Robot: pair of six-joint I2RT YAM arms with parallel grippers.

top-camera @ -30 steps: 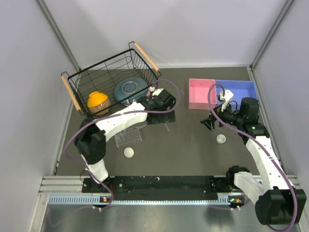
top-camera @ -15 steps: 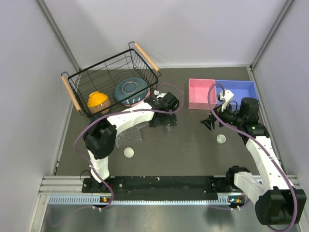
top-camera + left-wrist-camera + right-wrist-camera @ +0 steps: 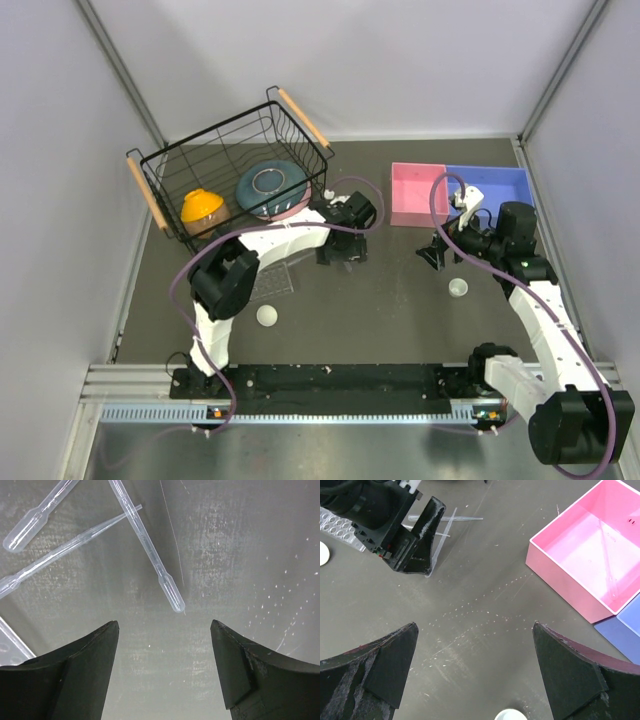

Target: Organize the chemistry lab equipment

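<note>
My left gripper (image 3: pixel 340 250) is open and empty, low over the table. Three thin clear rods lie just ahead of its tips (image 3: pixel 165 630): the nearest (image 3: pixel 147 547) ends between the jaws, the other two (image 3: pixel 65 547) (image 3: pixel 35 517) lie to the left. The clear flat rack (image 3: pixel 268 282) lies left of it, its corner (image 3: pixel 12 645) by the left finger. My right gripper (image 3: pixel 432 255) is open and empty above bare table (image 3: pixel 475 630). One white cup (image 3: pixel 458 288) sits just near it (image 3: pixel 510 715). The other cup (image 3: pixel 267 315) sits below the rack. No blue-capped tubes show.
A black wire basket (image 3: pixel 230 170) at the back left holds an orange bowl (image 3: pixel 202 207) and a teal-pink bowl (image 3: pixel 270 185). A pink bin (image 3: pixel 416 193) holding a clear rod (image 3: pixel 607 562) and a blue bin (image 3: pixel 490 185) stand at the back right.
My left gripper has moved down over the rods. The right arm has not moved.
</note>
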